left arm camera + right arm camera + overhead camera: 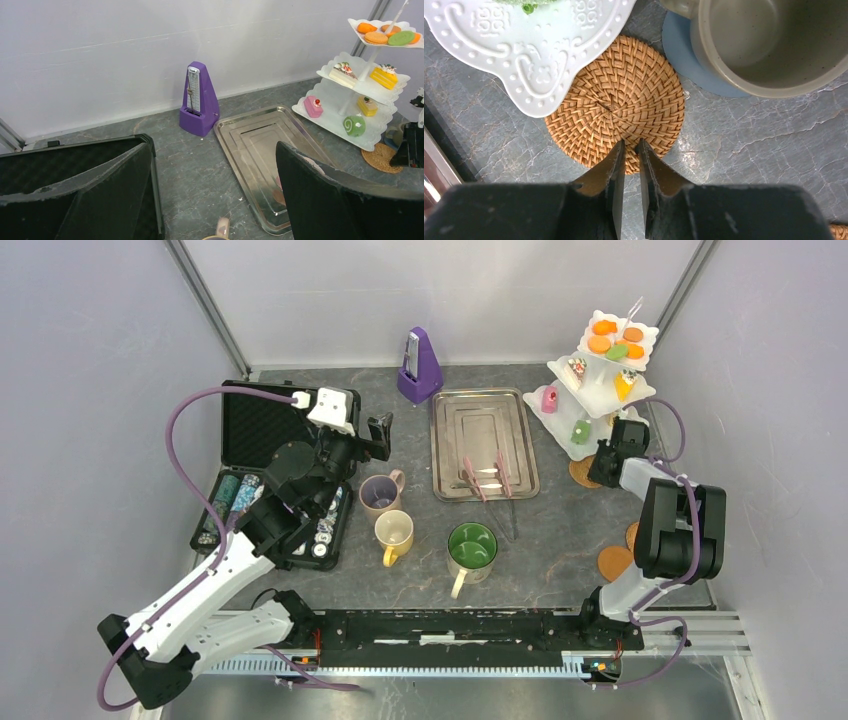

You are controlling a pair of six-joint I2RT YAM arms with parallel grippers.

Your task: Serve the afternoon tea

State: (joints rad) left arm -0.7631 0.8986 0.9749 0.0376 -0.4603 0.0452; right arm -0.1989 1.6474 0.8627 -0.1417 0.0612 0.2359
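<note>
The white three-tier stand (598,375) at the back right carries orange, green and pink pastries (615,340). My right gripper (607,465) points down at a woven round coaster (616,107) lying flat by the stand's bottom tier (524,45). Its fingertips (631,145) stand a narrow gap apart over the coaster's near rim. An olive mug (769,40) sits on a blue coaster (684,50) just beyond. My left gripper (215,200) is wide open and holds nothing, above the mauve mug (380,494). The yellow mug (394,533) and big green mug (472,547) stand nearer the front.
A steel tray (484,443) with tongs (487,478) lies mid-table. The purple metronome (419,366) stands behind it. An open black case (270,475) of poker chips is at the left. Two more coasters (614,562) lie beside the right arm's base.
</note>
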